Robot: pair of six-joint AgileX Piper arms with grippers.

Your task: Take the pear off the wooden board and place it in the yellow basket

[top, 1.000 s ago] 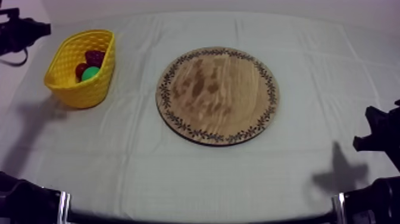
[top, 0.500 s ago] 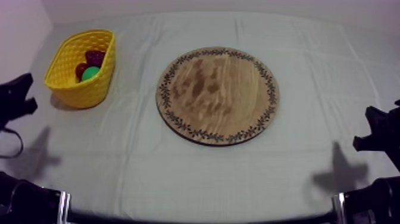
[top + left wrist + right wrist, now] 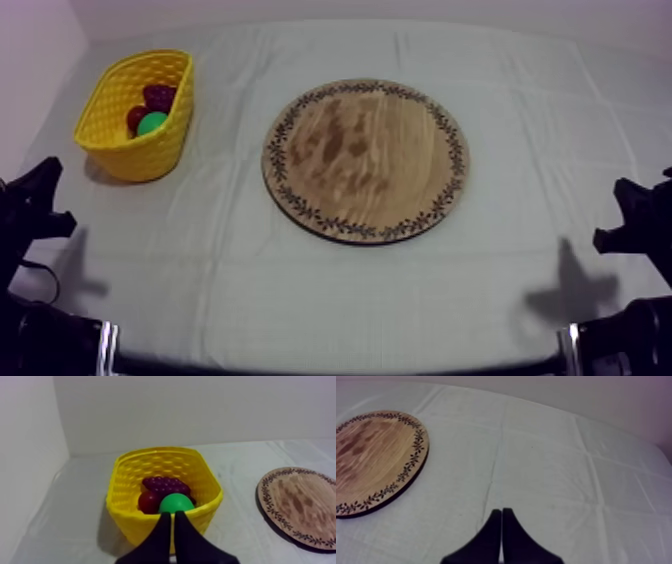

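Top view: pear (image 3: 152, 124) sits in the yellow basket (image 3: 140, 160) at upper left of the frame, beside the grapes (image 3: 158, 96) & a small red fruit (image 3: 133, 117). The wooden board (image 3: 365, 160) at centre is bare. So by my read the put-in is done & what's left is parking the arms.

Left arm (image 3: 30, 205) is low at the left edge, apart from the basket. Right arm (image 3: 635, 225) is low at the right edge, well apart from the board.

Left wrist view: left gripper (image 3: 170, 514) has its fingers pressed together in a narrow wedge, nothing btwn them. It points at the basket's near wall, w/ the pear just behind the rim.

Right wrist view: right gripper (image 3: 501, 510) is likewise a closed wedge w/ nothing held, over bare cloth (image 3: 546, 476) beside the board.

To finish well:
- Hold both claws closed & low at the edges, w/ no swing toward the basket. It looks light, & a nudge would prob. slide or tip it.
- Check the pear is seated below the rim, not perched. From here it looks settled against the red fruit.
- If you must move the left arm, lift first, then travel.
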